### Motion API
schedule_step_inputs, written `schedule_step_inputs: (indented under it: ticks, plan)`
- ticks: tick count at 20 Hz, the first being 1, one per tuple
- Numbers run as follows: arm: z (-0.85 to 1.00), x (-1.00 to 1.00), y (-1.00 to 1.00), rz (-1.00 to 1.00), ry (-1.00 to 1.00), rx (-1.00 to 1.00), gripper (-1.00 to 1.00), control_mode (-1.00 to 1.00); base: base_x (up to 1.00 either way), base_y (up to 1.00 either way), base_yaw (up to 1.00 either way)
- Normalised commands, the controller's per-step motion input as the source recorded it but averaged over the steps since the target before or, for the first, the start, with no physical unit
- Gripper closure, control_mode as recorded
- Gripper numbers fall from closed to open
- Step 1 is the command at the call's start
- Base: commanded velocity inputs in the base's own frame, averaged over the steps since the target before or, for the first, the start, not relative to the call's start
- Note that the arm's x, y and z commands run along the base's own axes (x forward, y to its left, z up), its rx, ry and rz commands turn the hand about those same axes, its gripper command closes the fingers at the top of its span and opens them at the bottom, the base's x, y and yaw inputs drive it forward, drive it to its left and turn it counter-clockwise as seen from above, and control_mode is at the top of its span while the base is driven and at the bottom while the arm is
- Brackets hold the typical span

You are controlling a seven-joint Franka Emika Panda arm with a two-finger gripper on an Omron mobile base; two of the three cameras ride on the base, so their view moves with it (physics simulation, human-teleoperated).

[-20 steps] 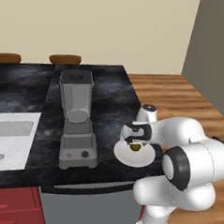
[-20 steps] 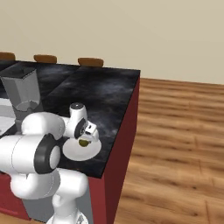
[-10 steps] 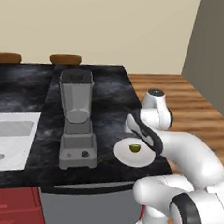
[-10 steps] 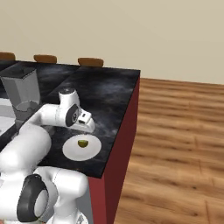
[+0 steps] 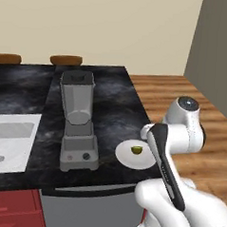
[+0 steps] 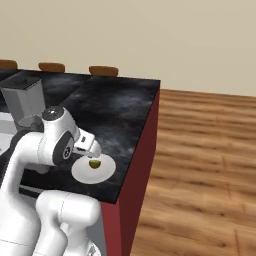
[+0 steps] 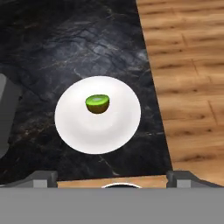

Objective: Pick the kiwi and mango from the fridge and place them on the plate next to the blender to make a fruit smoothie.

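Gripper hung above the counter's near edge w/ fingers spread wide, nothing held. Small green kiwi w/ brownish underside sat on the small round white plate, near the counter's right corner. Grey blender w/ translucent square jar stood just left of plate. Judged approx. half done: kiwi placed, mango left to fetch. Black marble counter beyond was bare; wood floor lay right of the edge.
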Motion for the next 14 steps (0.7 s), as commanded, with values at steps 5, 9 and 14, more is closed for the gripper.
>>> schedule_step_inputs:
  ticks: [5,9,14]
  plan:
    - [0.27,-0.65,-0.01,0.0,-0.23,0.0,-1.0,-1.0,0.0,0.0,0.0]
    - [0.0,-0.03,0.0,0.0,0.0,0.0,-1.0,-1.0,0.0,0.0,0.0]
    - [0.0,-0.1,0.0,0.0,0.0,0.0,-1.0,1.0,-0.11,0.0,0.0]
